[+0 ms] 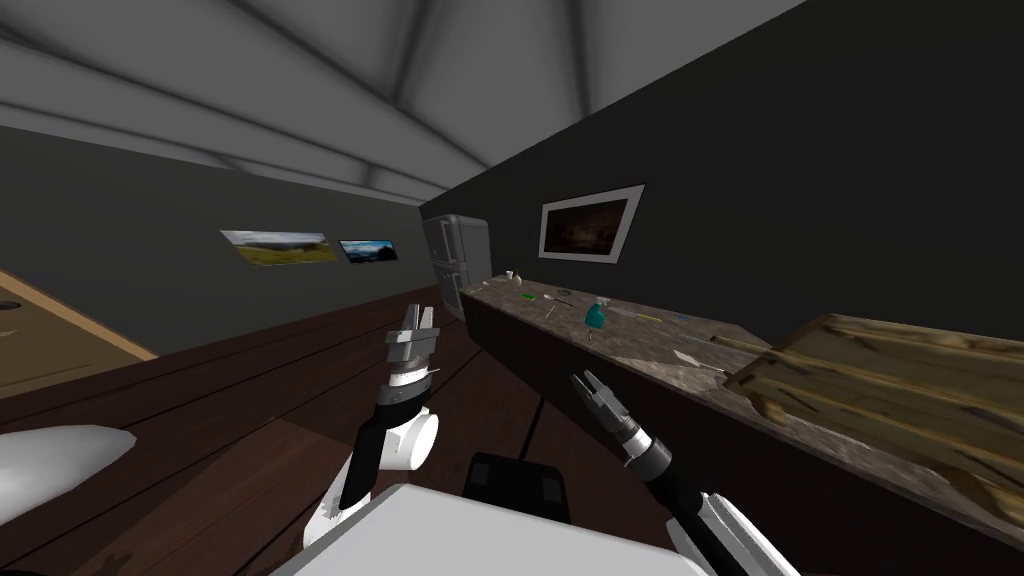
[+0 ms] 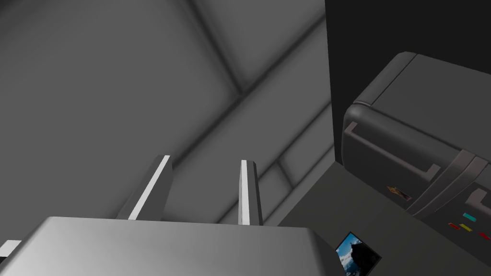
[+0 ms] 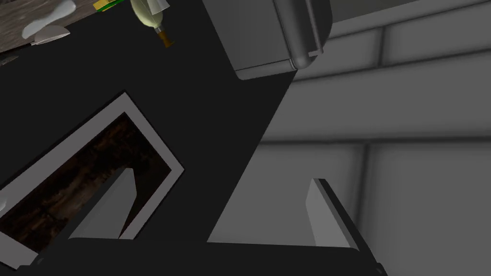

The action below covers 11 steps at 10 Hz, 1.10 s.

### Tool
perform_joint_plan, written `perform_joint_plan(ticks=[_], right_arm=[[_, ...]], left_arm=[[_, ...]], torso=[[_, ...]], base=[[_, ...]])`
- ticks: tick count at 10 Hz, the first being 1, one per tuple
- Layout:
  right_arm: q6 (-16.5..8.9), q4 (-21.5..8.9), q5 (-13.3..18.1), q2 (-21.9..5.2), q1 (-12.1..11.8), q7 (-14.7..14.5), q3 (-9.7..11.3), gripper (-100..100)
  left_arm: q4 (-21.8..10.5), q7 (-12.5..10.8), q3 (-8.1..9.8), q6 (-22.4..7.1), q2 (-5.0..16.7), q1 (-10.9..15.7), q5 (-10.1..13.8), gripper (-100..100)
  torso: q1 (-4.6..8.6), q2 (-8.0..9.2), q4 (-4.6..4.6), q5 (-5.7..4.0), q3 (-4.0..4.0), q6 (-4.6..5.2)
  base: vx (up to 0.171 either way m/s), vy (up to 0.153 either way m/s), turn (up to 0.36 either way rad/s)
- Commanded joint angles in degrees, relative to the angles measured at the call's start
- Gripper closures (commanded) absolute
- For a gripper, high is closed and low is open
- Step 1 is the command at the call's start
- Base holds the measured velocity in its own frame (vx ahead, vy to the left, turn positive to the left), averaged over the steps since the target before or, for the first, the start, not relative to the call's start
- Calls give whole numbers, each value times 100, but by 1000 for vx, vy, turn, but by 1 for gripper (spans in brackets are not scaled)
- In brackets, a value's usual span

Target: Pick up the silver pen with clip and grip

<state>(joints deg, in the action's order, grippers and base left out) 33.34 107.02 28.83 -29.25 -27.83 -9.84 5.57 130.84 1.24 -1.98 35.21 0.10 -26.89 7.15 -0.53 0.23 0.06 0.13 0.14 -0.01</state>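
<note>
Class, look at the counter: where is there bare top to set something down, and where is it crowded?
Bare stone shows on the counter along its front edge between the teal bottle and the wooden board. Crowded: the far stretch from the bottle toward the fridge, strewn with small things.

Dark walls [image 1: 850,150], wood floor [image 1: 250,400], mottled counter [image 1: 650,355], perhaps a fridge [image 1: 458,262]

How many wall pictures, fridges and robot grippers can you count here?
Wall pictures: 3
Fridge: 1
Grippers, the left gripper and the right gripper: 2
Total: 6
</note>
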Motion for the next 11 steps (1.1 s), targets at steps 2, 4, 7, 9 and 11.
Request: perform_joint_plan(ticks=[2,4,7,9,11], right_arm=[[117,-245,401,-377,-46,-304,11,-100],[204,-437,694,-610,-51,-511,19,-100],[298,-629,1037,-957,-55,-727,24,-100],[400,-821,1327,-1239,-58,-950,25,-100],[509,-1010,1616,-1525,-59,-1179,21,-100]], left_arm=[[0,0,0,0,0,0,0,0],[0,0,0,0,0,-1,0,0],[0,0,0,0,0,-1,0,0],[0,0,0,0,0,0,0,0],[0,0,1,0,1,-1,0,0]], torso=[[9,-4,0,-1,-1,1],[13,-11,-1,-1,-5,0],[13,-17,-3,-2,-9,-1],[13,-17,-3,-2,-9,-1],[18,-18,-3,-3,-10,-1]], base=[[-55,120,22],[-41,119,38],[-24,109,31],[-30,108,51],[-17,90,57]])
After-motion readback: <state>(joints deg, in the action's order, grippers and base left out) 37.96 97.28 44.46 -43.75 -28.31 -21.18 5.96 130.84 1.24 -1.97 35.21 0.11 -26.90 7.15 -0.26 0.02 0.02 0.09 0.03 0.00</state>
